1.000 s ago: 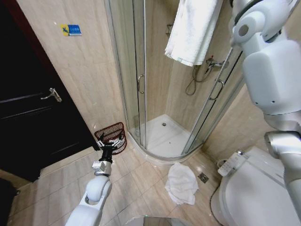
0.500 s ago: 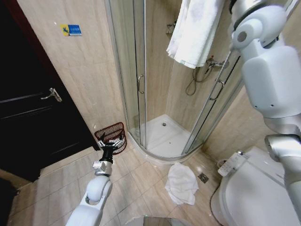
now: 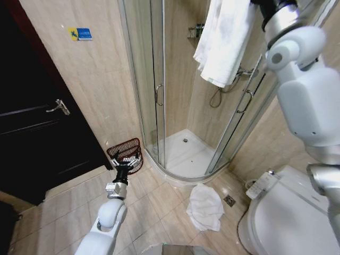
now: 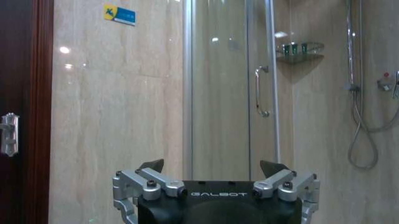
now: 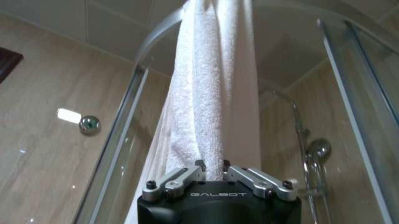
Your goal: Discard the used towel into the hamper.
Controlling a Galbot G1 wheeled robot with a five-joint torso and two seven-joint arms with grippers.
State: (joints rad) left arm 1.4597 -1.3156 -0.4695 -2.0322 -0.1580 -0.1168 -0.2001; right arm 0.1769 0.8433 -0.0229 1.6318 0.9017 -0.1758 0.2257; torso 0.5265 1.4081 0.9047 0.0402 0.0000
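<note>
My right gripper [image 5: 213, 169], marked GALBOT, pinches the white towel [image 5: 209, 98], its top cut off above. My left gripper [image 4: 213, 169] gapes wide, just near of the hamper [image 3: 125, 151] at the far wall.

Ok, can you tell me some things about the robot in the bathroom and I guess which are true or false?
1. The right gripper is pinching the hanging white terry towel. True.
2. The small dark red-brown open-weave hamper stands inside the shower. False: it stands on the tiled floor outside the glass shower door, against the beige wall.
3. A second crumpled white towel lies on the floor by the shower's edge. True.
4. The left gripper is holding a towel. False: it is open and holds nothing, held low near the hamper.
5. The hamper has a towel in it. False: no towel shows inside it.
</note>
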